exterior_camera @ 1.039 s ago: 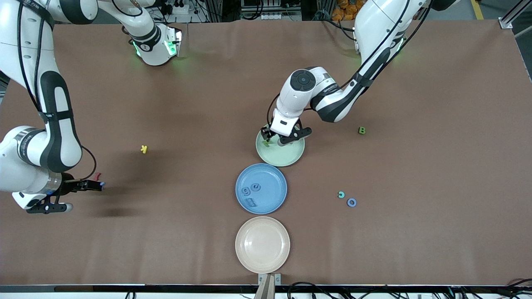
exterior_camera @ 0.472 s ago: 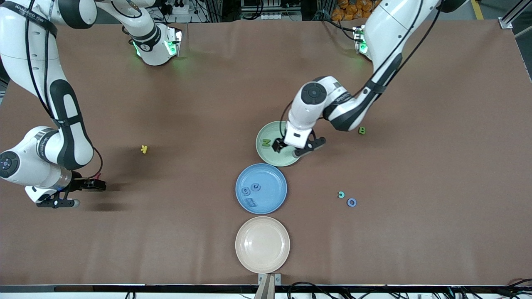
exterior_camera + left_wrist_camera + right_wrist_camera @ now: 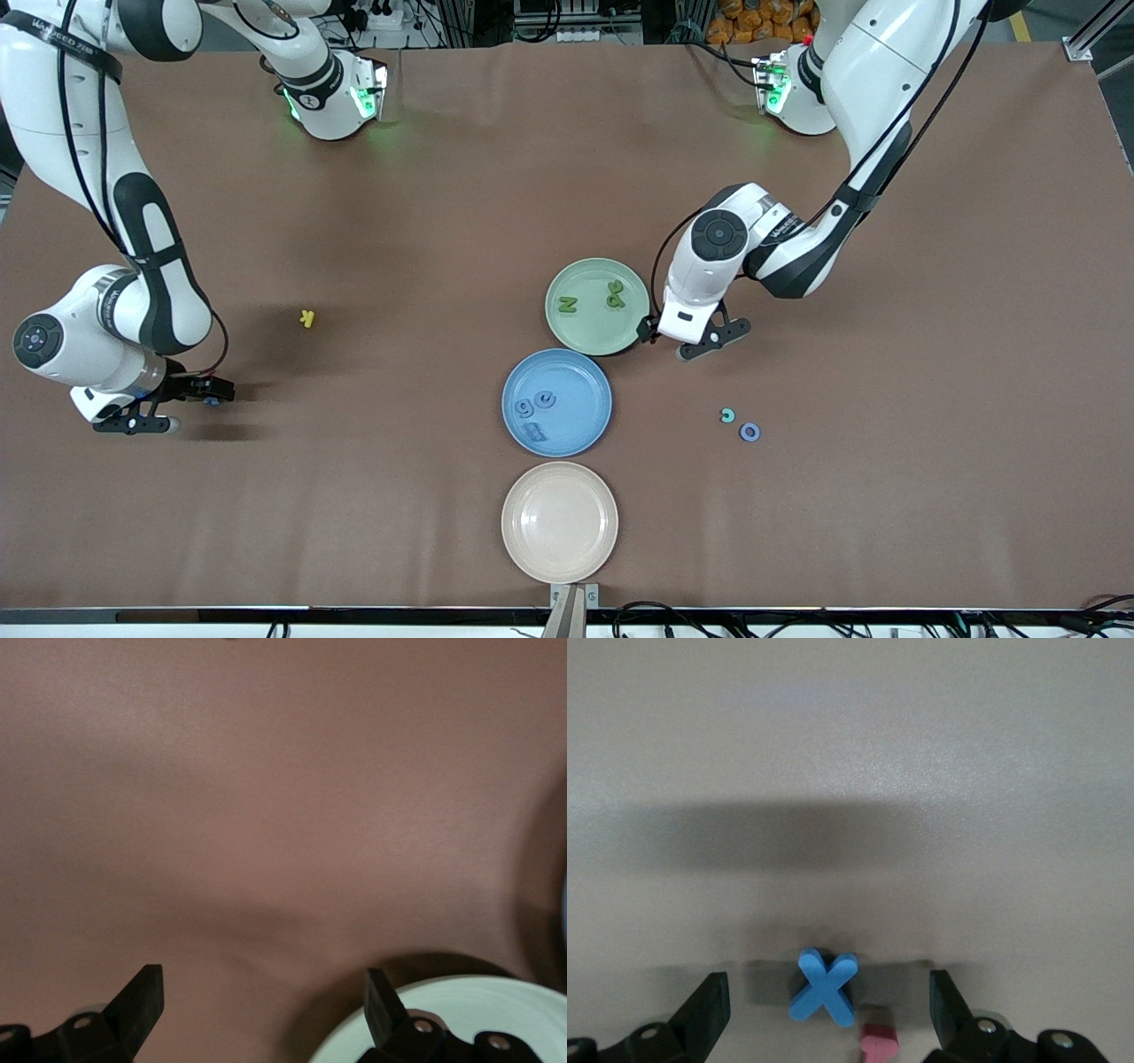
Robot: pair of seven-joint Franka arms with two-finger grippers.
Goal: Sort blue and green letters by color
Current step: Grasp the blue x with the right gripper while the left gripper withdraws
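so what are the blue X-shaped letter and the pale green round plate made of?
Blue X-shaped letter: looks like foam or soft plastic; matte, thick, with rounded edges and no shine. Pale green round plate: probably hard plastic, possibly melamine; smooth, evenly coloured, with a thin raised rim and faint sheen. Neither can be confirmed.

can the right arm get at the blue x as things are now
Probably yes. The right gripper is open, with the blue X on the table between its fingers. Only a small red letter lies close beside it and might get caught in the grasp.
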